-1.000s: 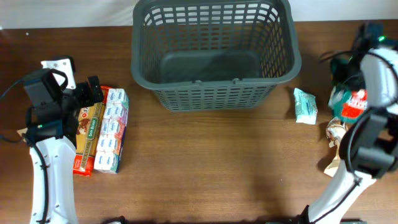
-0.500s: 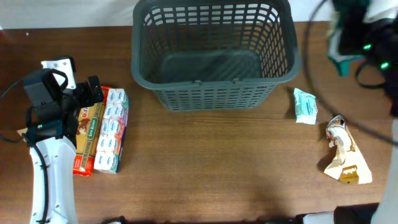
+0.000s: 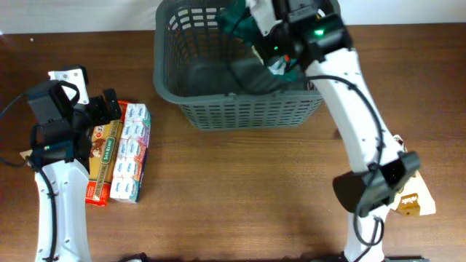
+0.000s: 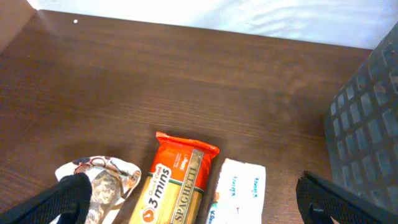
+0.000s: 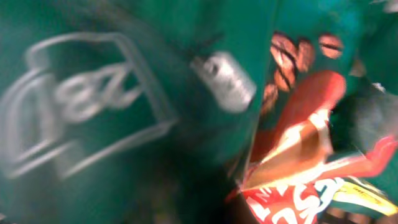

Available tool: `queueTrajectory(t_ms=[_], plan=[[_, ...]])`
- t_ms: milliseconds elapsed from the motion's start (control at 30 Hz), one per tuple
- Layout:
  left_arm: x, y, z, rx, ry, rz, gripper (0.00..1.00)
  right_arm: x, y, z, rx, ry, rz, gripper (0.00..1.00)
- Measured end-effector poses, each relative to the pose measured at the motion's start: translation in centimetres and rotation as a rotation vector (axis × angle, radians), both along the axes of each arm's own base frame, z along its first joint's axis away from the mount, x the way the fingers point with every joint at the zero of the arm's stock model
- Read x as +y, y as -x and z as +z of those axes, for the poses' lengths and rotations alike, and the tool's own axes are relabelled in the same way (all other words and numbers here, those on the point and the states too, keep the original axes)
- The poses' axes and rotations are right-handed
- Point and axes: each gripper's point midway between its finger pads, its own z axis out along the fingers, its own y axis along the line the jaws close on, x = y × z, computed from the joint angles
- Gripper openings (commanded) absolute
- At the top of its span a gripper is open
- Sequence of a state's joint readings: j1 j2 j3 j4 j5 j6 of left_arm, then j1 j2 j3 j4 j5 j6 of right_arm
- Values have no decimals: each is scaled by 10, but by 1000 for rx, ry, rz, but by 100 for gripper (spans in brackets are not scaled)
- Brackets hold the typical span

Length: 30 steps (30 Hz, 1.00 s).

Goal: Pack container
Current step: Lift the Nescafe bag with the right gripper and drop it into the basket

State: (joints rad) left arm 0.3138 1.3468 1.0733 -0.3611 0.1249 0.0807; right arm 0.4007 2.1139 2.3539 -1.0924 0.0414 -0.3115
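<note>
Overhead view: the container point(image 3: 218, 94) stood at the far middle of the bench point(image 3: 240, 196), upright and open at the top. My right gripper point(image 3: 256, 30) hung over the container's interior, clamped on a green packet point(image 3: 234, 18) that sat above the container's middle. My left gripper point(image 3: 109, 108) was at the left side of the bench, over the far end of a spaghetti pack point(image 3: 102, 164) that lay touching a row of white tissue packs point(image 3: 129, 156), both well apart from the container. A tan packet point(image 3: 413, 202) lay at the right edge, near my right arm's base. Left wrist view: my left gripper point(image 4: 200, 200) had its fingers point(image 4: 73, 198) spread apart and held nothing. The spaghetti pack point(image 4: 179, 186) lay between them, with a tissue pack point(image 4: 239, 190) just beside it, a crumpled packet point(image 4: 104, 182) on its other side, and the container wall point(image 4: 367, 124) at the right edge. Right wrist view: the frame was blurred. The green packet point(image 5: 93, 93) filled most of it, with a red-and-white label on it. My fingers were hidden.
</note>
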Motion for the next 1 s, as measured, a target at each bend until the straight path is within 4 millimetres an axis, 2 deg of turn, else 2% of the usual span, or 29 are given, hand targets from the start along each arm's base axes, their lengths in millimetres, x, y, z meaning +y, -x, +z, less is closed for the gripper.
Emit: queueTrajectory(t_ms=[133,267,367,400,433,500,533,633,733,767,800,833,867,933,967,1000], plan=[[0,0,0,-1,0,0,99,5,6,-17,54,20,11,3],[0,0,0,-1,0,0,99,12,-1,-47,106,23,-4,4],[0,0,0,-1,-1,1,99,12,2,-67,161,33,-15,4],[0,0,0,-1,0,0,99,9,9,-91,229,59,-18,27],[0,0,0,-2,0,0,99,9,10,-100,247,66,-20,50],[0,0,0,-1,0,0,99,8,12,-115,284,74,-27,59],[0,0,0,-1,0,0,99,8,12,-115,284,73,-29,63],[0,0,0,-1,-1,0,99,7,13,-106,272,66,-39,66],[0,0,0,-1,0,0,99,-7,11,-72,192,72,-110,71],[0,0,0,-1,0,0,99,-19,10,-36,110,63,-160,74],[0,0,0,-1,0,0,99,-24,11,-18,70,55,-176,74],[0,0,0,-1,0,0,99,-35,14,14,0,37,-208,75],[0,0,0,-2,-1,0,99,-54,24,58,-90,9,-255,75],[0,0,0,-2,-1,0,99,-87,41,112,-196,-33,-321,75],[0,0,0,-1,-1,0,99,-117,55,142,-255,-57,-384,75],[0,0,0,0,0,0,99,-151,69,163,-295,-76,-462,75]])
